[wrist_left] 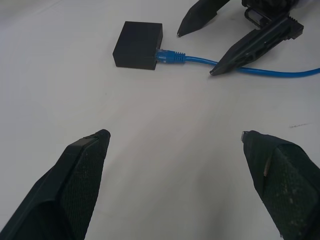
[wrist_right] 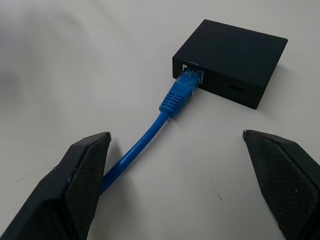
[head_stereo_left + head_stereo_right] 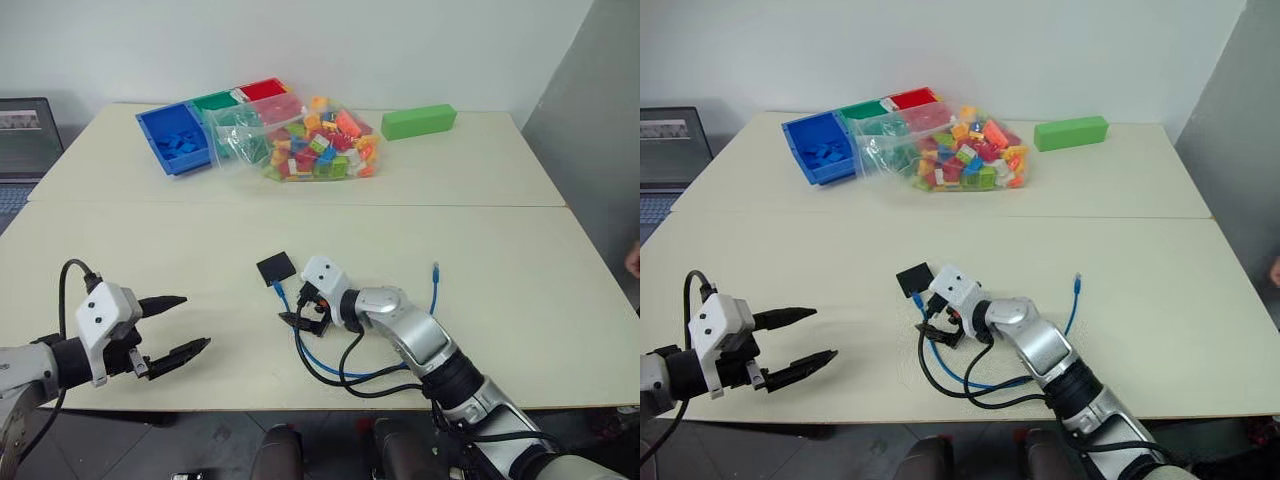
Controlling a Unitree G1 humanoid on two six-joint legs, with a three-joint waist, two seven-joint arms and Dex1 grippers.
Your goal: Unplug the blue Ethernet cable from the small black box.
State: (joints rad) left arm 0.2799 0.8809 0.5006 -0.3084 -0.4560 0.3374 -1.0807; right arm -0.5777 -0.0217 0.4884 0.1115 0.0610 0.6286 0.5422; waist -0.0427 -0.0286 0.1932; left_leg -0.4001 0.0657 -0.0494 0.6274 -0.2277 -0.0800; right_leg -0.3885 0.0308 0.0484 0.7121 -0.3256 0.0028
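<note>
Right gripper [image 2: 175,185], fingers spread, nearer arm: blue cable [image 2: 172,102] slants under the left finger, plug seated in black box [image 2: 232,57] just ahead; left gripper [image 3: 175,325] spread, well apart.

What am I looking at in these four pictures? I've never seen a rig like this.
It is a humanoid robot with two arms, each ending in a two-fingered black pincer. The two wide pictures come from cameras in its head, looking down over a pale table. The two close pictures come from cameras on its wrists, looking along each pincer's fingers.

Near the middle lies a small black box with a blue cable plugged into it. The right pincer is open over the cable, close to the box, holding nothing. The left pincer is also open and empty, off to the side.

At the far side lie a bag of coloured bricks, coloured trays and a green block.
</note>
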